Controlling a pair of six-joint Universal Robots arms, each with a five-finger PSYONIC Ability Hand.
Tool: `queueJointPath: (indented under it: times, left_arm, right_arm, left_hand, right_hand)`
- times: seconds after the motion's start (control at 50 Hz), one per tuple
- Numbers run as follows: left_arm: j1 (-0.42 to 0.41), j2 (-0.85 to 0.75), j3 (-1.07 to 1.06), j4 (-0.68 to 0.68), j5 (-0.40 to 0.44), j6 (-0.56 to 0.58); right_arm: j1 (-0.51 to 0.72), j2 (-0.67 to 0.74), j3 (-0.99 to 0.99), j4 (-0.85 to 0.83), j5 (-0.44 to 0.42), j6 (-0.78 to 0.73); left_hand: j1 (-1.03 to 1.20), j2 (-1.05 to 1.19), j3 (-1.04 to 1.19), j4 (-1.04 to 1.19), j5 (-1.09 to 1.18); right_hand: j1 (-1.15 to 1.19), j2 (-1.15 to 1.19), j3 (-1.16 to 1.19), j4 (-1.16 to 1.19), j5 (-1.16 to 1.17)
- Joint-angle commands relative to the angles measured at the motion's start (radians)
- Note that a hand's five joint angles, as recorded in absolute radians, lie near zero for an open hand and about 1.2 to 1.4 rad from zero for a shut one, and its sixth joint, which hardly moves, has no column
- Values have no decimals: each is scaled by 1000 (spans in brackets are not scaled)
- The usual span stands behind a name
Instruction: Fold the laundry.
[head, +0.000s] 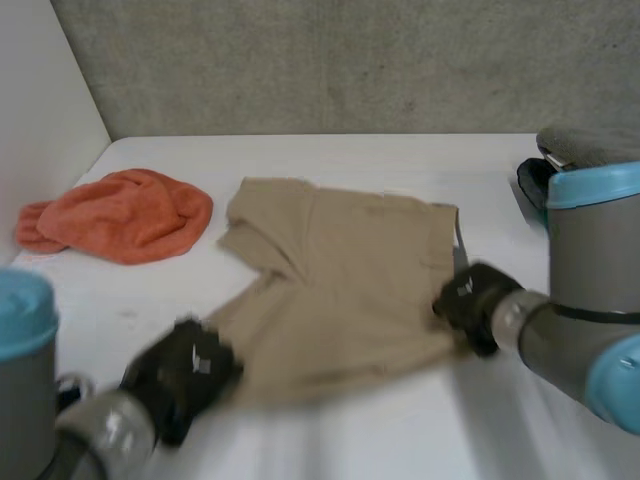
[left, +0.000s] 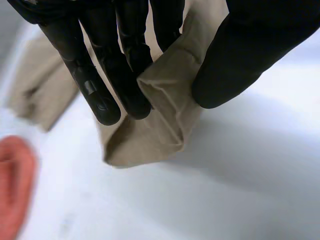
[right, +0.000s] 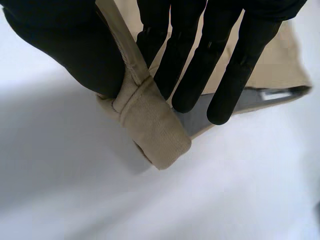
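Soft, limp shorts (head: 340, 290): your left hand (left: 125, 75) pinches a leg hem (left: 150, 145), your right hand (right: 190, 65) the thicker waistband (right: 150, 125)

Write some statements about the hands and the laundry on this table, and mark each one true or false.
1. The left hand pinches a corner of the tan shorts between fingers and thumb. True.
2. The right hand lies open and flat, clear of the shorts. False: it too pinches an edge of the shorts between thumb and fingers.
3. The orange towel lies bunched on the white table, on the left arm's side of the shorts. True.
4. One hand holds the orange towel. False: neither hand touches it.
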Motion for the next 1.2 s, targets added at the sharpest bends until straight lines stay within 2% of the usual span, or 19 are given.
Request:
queueJointPath:
  times: [0.02, 0.1, 0.2, 0.3, 0.34, 0.36, 0.38, 0.44, 0.5, 0.58, 0.62, 0.64, 0.68, 0.72, 0.76, 0.8, 0.92, 1.04, 1.2]
  left_arm:
    - [-71, 102, -12, -212, 114, 50]
    - [-51, 92, 33, -98, 113, 50]
    - [2, 7, 59, 89, 104, 56]
    - [39, -32, 64, 111, 96, 47]
    - [44, -32, 64, 112, 96, 42]
    - [48, -32, 67, 115, 96, 35]
    - [48, -30, 68, 117, 96, 29]
    - [55, -24, 93, 118, 97, -8]
    - [68, -23, 120, 127, 99, -53]
    - [125, -30, 160, 157, 110, -140]
    - [200, -70, 183, 205, 137, -201]
    - [212, -85, 186, 215, 146, -209]
    - [270, -171, 206, 244, 215, -224]
    - [291, -202, 216, 250, 245, -226]
    - [343, -301, 249, 252, 341, -231]
    - [360, -357, 271, 258, 382, -232]
    - [371, -503, 346, 336, 410, -235]
    - [361, -543, 358, 422, 410, -243]
    - [331, -572, 389, 434, 407, -258]
  right_arm:
    - [-27, -140, 188, 75, -8, -210]
    - [-23, -135, 211, 33, -3, -195]
    - [-21, -117, 200, -26, -5, -144]
    - [-18, -111, 212, -125, 0, -113]
    - [-15, -108, 222, -152, -2, -109]
    - [-14, -106, 223, -157, -3, -107]
    - [-14, -103, 223, -160, -3, -106]
    - [-14, -95, 223, -168, -5, -104]
    - [-14, -95, 223, -183, -3, -104]
    - [-14, -94, 225, -203, -3, -104]
    - [-14, -94, 229, -207, -3, -104]
    - [-14, -94, 231, -209, -3, -103]
    - [-14, -94, 232, -209, -5, -98]
    - [-14, -92, 234, -211, -5, -92]
    - [-14, -92, 237, -211, -5, -87]
    - [-14, -92, 238, -211, -5, -86]
    - [-14, -82, 248, -212, -3, -84]
    - [-12, -59, 254, -218, -2, -84]
    - [-14, -54, 261, -235, -2, -86]
  left_hand:
    - [238, 198, 203, 195, 228]
    - [238, 198, 203, 195, 228]
    - [238, 198, 203, 195, 228]
    - [186, 146, 151, 143, 176]
    - [-135, -176, -170, -179, -146]
    - [-547, -587, -582, -591, -557]
    - [-714, -754, -749, -757, -724]
    - [-920, -961, -955, -964, -931]
    - [-898, -938, -933, -941, -908]
    - [-760, -800, -795, -804, -770]
    - [-610, -651, -645, -654, -621]
    - [-586, -627, -622, -630, -597]
    - [-429, -469, -464, -472, -439]
    - [-375, -416, -410, -419, -385]
    - [-264, -304, -299, -307, -274]
    - [-254, -295, -290, -298, -265]
    - [-371, -412, -407, -415, -382]
    - [-465, -506, -501, -509, -476]
    - [-475, -515, -510, -518, -485]
  right_hand:
    - [293, 210, 202, 195, 212]
    - [293, 210, 202, 195, 212]
    - [293, 210, 202, 195, 212]
    - [293, 210, 202, 195, 212]
    - [293, 210, 202, 195, 212]
    - [293, 210, 202, 195, 212]
    - [293, 210, 202, 195, 212]
    - [293, 210, 202, 195, 212]
    - [293, 210, 202, 195, 212]
    - [293, 210, 202, 195, 212]
    - [293, 210, 202, 195, 212]
    - [293, 210, 202, 195, 212]
    - [293, 210, 202, 195, 212]
    - [293, 210, 202, 195, 212]
    - [293, 210, 202, 195, 212]
    - [293, 210, 202, 195, 212]
    - [293, 210, 202, 195, 212]
    - [293, 210, 202, 195, 212]
    - [293, 210, 202, 195, 212]
